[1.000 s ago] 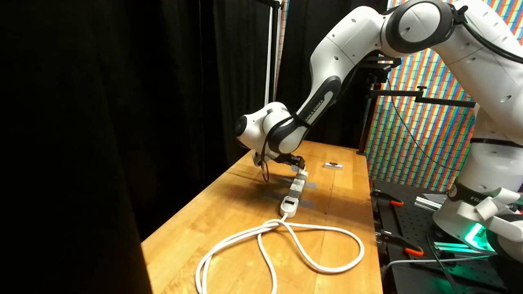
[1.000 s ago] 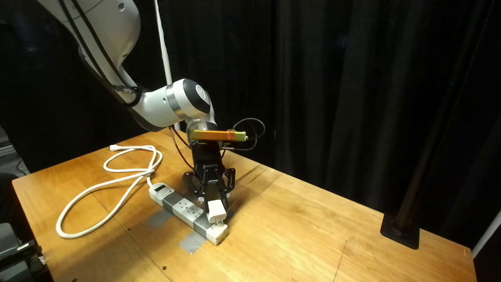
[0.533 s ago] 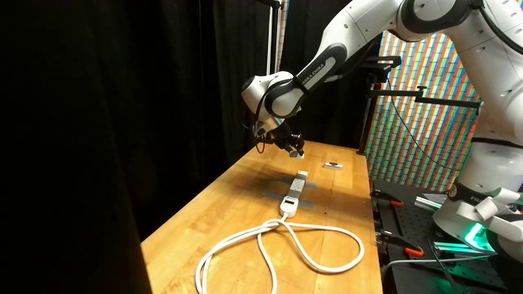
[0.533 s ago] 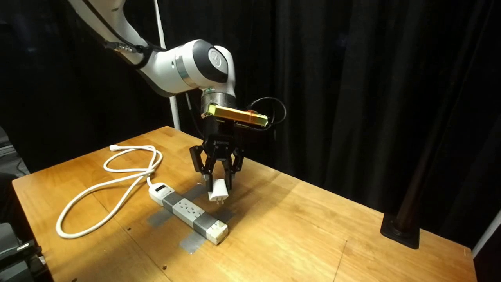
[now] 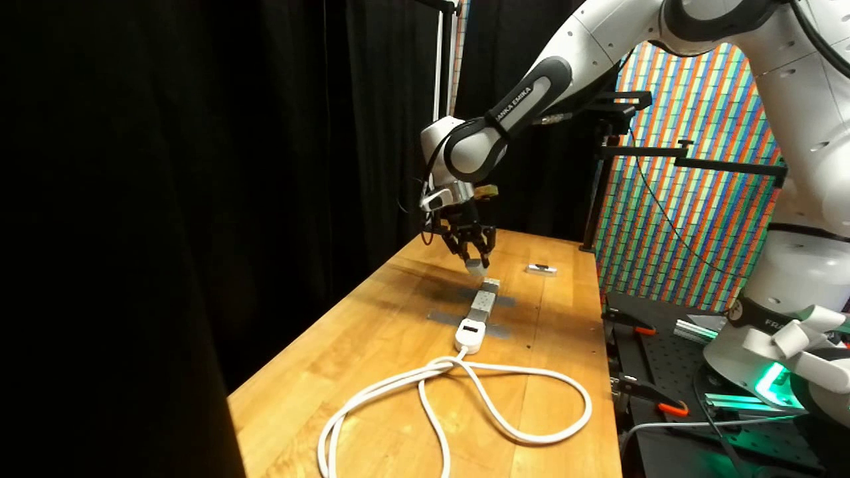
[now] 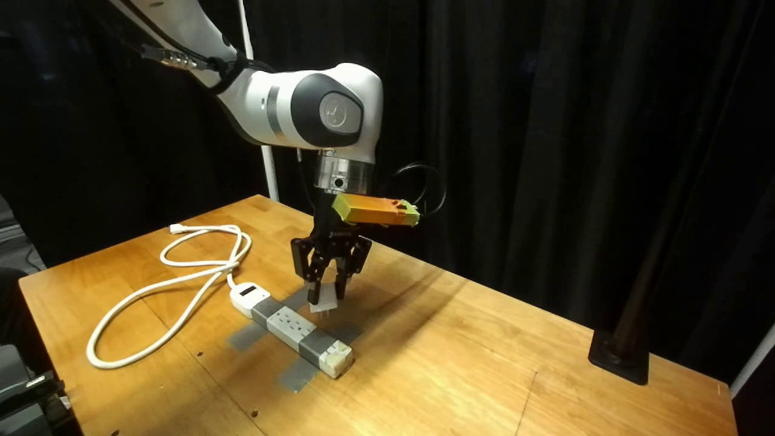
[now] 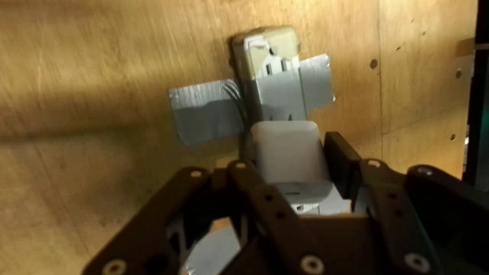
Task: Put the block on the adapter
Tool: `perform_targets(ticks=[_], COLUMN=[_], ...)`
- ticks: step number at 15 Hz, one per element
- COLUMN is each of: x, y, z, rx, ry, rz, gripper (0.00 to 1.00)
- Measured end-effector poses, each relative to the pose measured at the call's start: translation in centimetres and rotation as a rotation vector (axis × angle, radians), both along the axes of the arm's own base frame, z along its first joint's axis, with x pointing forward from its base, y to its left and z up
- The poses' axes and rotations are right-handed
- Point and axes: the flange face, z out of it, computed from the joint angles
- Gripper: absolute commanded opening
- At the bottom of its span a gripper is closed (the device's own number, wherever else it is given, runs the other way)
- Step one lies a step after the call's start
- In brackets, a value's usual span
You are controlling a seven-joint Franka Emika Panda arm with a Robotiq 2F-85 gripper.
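Note:
The block [image 6: 324, 298] is a small white plug with metal prongs pointing down. It also shows in an exterior view [image 5: 476, 268] and the wrist view [image 7: 286, 152]. My gripper [image 6: 327, 293] is shut on it and holds it in the air, nearly upright. The adapter [image 6: 290, 324] is a white power strip with outlets and a dark switch, held to the table by grey tape. It also shows in an exterior view [image 5: 483, 302] and the wrist view [image 7: 273, 67]. In the wrist view the block covers the strip's middle. The prongs are hidden there.
A white cable [image 5: 531, 439] lies in loops on the table from the strip's switch end. A small white piece with a dark top [image 5: 541, 269] lies on the table. A black stand foot [image 6: 619, 357] is at the table's far edge. Clamps with orange handles [image 5: 673, 409] grip a table edge.
The block was low at the strip's far end a second ago. My gripper has lifted it off, moved it back toward the strip's middle and turned it more upright. The strip has not moved.

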Motion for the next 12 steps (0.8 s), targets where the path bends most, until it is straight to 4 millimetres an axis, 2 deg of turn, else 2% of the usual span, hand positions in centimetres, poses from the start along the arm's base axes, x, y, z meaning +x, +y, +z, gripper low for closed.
perform_targets(ticks=[3,7,11,12], x=[-1.3,-3.0,-5.1,-5.7], y=[1.2,2.8,3.4,3.4], z=[0.1,1.6,3.0,3.2], rx=[0.139,0.307,0.335,0.32], ry=[-0.064,-0.148,-0.184,-0.196], rz=[0.006,-0.01,-0.059,-0.074], gripper=[0.23,0.23,0.23,0.48])
